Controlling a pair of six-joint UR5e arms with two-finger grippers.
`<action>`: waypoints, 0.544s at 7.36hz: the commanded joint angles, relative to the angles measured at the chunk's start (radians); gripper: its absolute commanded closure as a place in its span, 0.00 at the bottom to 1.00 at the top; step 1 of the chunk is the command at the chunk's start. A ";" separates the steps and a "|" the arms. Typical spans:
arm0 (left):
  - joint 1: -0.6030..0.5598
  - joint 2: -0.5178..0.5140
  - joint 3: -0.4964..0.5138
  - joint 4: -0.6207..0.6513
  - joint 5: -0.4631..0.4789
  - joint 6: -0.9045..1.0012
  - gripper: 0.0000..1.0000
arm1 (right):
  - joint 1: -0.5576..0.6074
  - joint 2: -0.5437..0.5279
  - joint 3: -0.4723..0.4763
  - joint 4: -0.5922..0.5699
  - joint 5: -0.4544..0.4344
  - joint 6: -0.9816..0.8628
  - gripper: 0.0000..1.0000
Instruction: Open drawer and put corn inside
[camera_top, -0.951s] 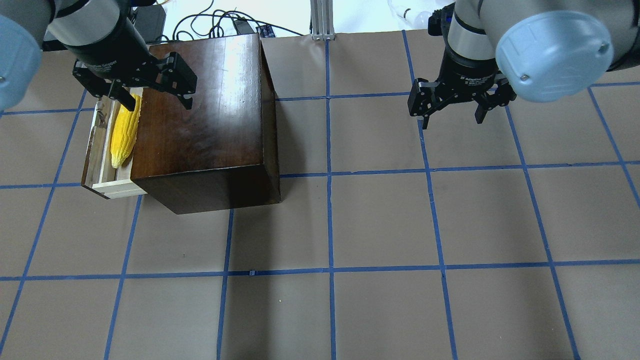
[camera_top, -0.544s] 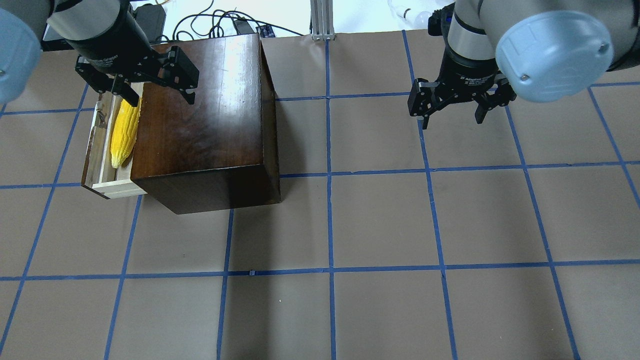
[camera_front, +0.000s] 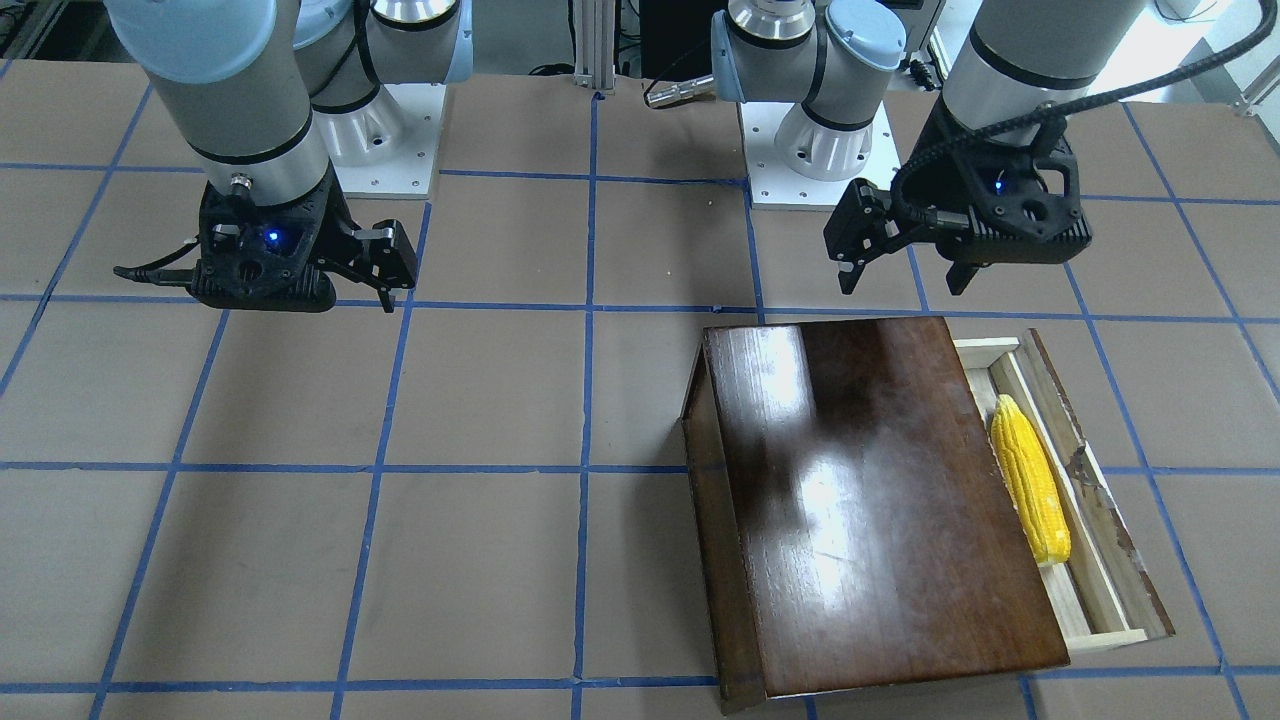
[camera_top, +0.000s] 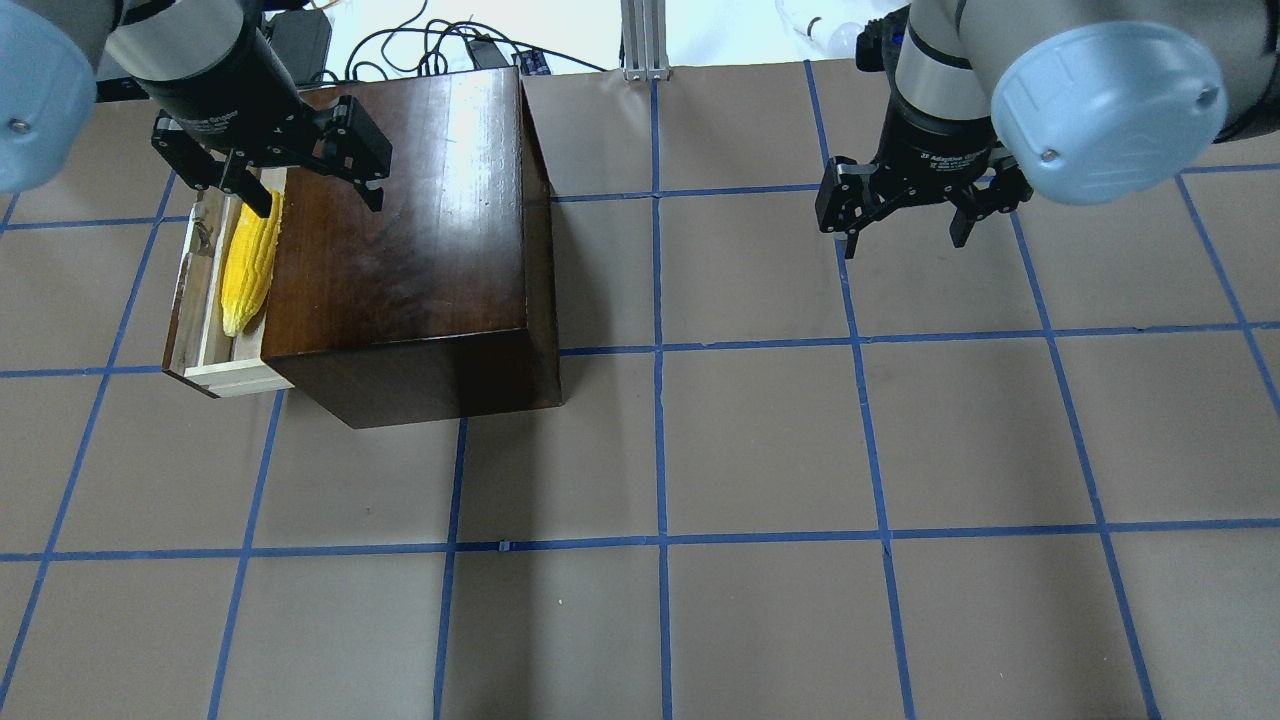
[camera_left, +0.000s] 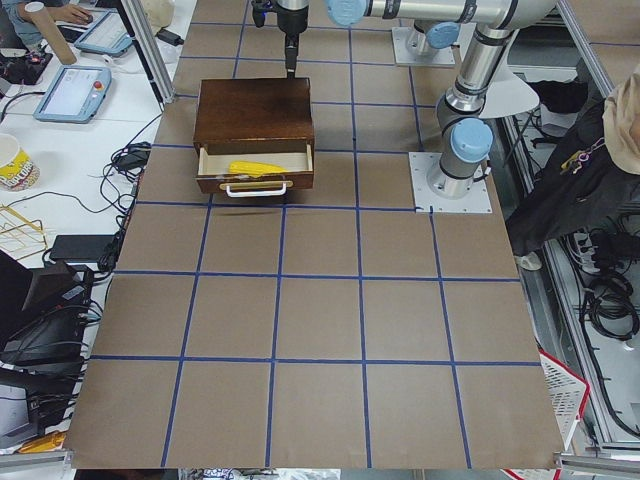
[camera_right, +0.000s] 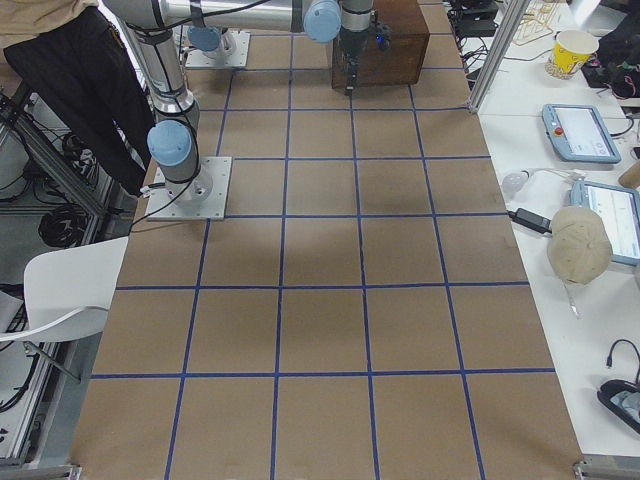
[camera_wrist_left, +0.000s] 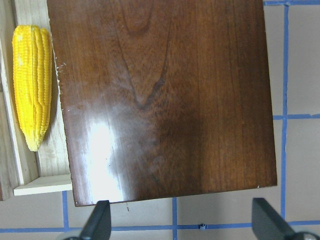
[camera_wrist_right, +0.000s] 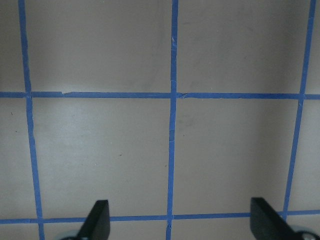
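Findings, largest item first.

1. Table (camera_top: 760, 440): a brown surface marked into squares by blue tape. It fills the overhead view.
2. Cabinet (camera_top: 400, 230): glossy dark-brown wood, standing on the table in the upper left of the overhead view.
3. Drawer (camera_top: 178, 300): pulled out from the cabinet's left face at the left edge of the overhead view. The inside is pale wood and the front panel is worn and dark. A white handle (camera_left: 258, 188) shows on the panel in the exterior left view.
4. Left gripper (camera_top: 318, 195): raised over the cabinet's far end, upper left of the overhead view. Its jaws are spread wide with nothing between them. The left wrist view shows both fingertips at the lower frame edge, with the cabinet top beneath them.
5. Right gripper (camera_top: 905, 235): upper right of the overhead view, above bare table and well apart from the cabinet. Its jaws are spread and empty.
6. Corn (camera_top: 248, 265): lies lengthwise inside the open drawer, just beside the cabinet's edge. The pointed tip faces the lower frame edge. Neither gripper touches it.
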 joint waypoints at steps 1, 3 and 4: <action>0.006 -0.011 0.000 0.000 0.001 -0.018 0.00 | 0.000 0.000 0.000 0.000 0.000 0.000 0.00; -0.003 -0.008 -0.001 -0.003 0.003 -0.017 0.00 | 0.000 0.000 0.000 0.000 0.000 0.000 0.00; -0.005 -0.005 -0.007 -0.002 0.001 -0.015 0.00 | 0.000 0.000 0.000 0.000 0.000 0.000 0.00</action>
